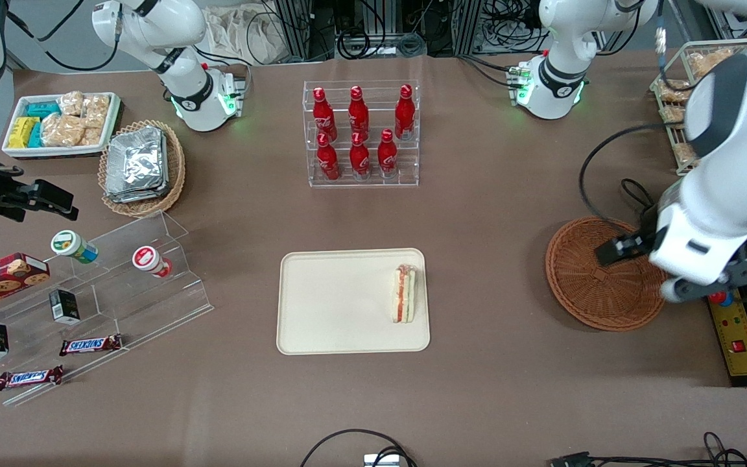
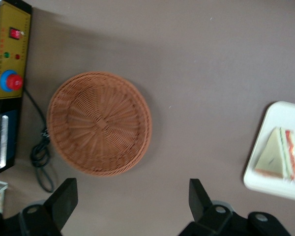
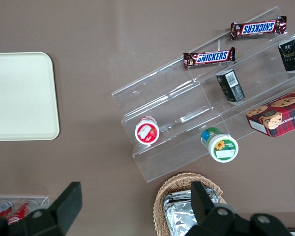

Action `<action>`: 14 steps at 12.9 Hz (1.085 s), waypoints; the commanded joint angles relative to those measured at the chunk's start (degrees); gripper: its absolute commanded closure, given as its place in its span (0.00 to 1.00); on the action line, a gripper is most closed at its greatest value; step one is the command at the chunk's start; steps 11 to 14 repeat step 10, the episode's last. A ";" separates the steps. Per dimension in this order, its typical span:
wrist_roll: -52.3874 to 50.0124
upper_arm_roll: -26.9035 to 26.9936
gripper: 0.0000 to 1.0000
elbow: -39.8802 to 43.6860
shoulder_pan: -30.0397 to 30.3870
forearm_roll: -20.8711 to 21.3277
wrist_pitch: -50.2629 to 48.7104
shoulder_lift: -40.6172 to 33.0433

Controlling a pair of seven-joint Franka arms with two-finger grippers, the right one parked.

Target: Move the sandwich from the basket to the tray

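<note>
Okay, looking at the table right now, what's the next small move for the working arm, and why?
Probably just lift away and park. The sandwich already lies on the cream tray, the brown wicker basket is empty, and the gripper hangs open above the basket's edge, holding nothing. Nothing seems left to carry.

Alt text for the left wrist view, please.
The open end effector hangs above bare table beside the empty wicker basket. The sandwich lies on the cream tray; a yellow control box sits beside the basket.
</note>
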 commanded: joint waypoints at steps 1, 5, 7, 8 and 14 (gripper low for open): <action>8.41 -0.11 0.00 -7.99 4.20 -3.18 -1.50 -9.27; 16.34 2.69 0.00 -11.51 6.07 -5.29 -3.27 -16.40; 19.41 4.19 0.00 -12.47 6.07 -6.61 -4.41 -18.60; 20.21 4.81 0.00 -13.44 6.07 -6.79 -4.41 -19.74; 20.57 4.82 0.00 -14.94 6.07 -6.70 -4.41 -20.89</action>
